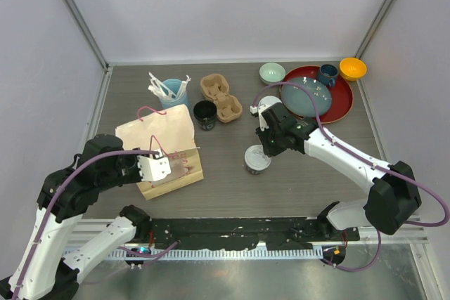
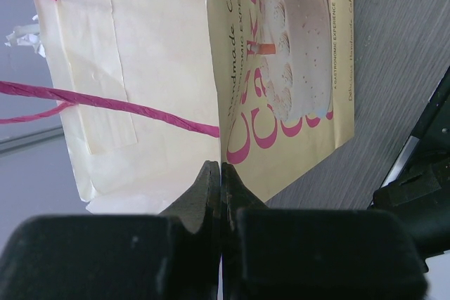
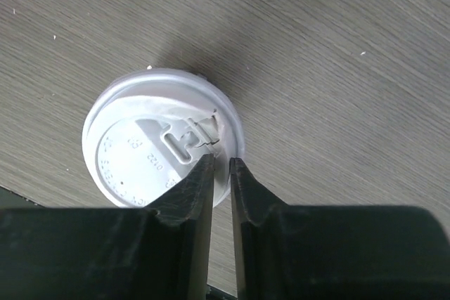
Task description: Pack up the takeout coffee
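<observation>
One takeout coffee cup [image 1: 257, 160], black with a white sip lid [image 3: 151, 152], stands on the table right of centre. My right gripper [image 1: 268, 147] hangs over the right rim of that lid. Its jaws [image 3: 221, 161] are a narrow gap apart, and I cannot tell whether they touch the rim. A second black cup [image 1: 205, 114] stands by the cardboard carrier and shows no lid. A cream paper bag [image 1: 158, 138] with pink handles stands at the left. My left gripper [image 1: 156, 168] is shut on the bag's mouth edge [image 2: 221, 166].
A cardboard cup carrier [image 1: 221, 96] and a light-blue cup of white utensils [image 1: 171, 91] stand at the back. A red tray [image 1: 342, 100] at the back right holds a teal plate and a dark-blue mug [image 1: 328, 74]. An orange bowl [image 1: 352, 68] and a mint bowl [image 1: 272, 72] sit nearby.
</observation>
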Action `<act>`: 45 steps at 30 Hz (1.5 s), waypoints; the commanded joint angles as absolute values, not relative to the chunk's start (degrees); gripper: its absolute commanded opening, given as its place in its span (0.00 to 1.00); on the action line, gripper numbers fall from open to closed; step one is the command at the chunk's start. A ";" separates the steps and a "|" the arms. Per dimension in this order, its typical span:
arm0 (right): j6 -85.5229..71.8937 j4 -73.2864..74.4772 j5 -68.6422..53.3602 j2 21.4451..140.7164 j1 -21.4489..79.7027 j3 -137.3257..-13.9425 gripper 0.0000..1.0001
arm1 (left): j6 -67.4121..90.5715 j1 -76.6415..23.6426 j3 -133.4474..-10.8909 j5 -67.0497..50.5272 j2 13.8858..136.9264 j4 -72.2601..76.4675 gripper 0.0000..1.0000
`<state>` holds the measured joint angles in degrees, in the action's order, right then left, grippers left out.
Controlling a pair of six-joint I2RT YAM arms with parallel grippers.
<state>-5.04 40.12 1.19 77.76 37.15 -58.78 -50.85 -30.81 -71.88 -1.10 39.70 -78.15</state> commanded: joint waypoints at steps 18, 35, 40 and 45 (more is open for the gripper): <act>-3.08 42.19 8.88 76.99 34.90 -60.21 0.01 | -50.19 -30.94 -73.39 -1.32 39.11 -85.25 0.00; -0.70 43.07 9.84 76.38 15.12 -61.44 0.01 | -43.60 -30.85 -72.60 -5.79 38.67 -78.75 0.00; -1.14 42.37 9.40 77.69 11.78 -61.35 0.01 | -41.40 -30.94 -73.47 -8.43 38.67 -77.70 0.00; -1.32 41.22 9.32 78.31 10.46 -61.08 0.02 | -41.22 -31.02 -72.95 -10.02 38.76 -77.43 0.00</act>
<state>-1.61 42.98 8.60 77.69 11.18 -59.44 -42.72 -30.81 -71.90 -7.16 39.09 -78.15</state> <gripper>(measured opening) 0.057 0.011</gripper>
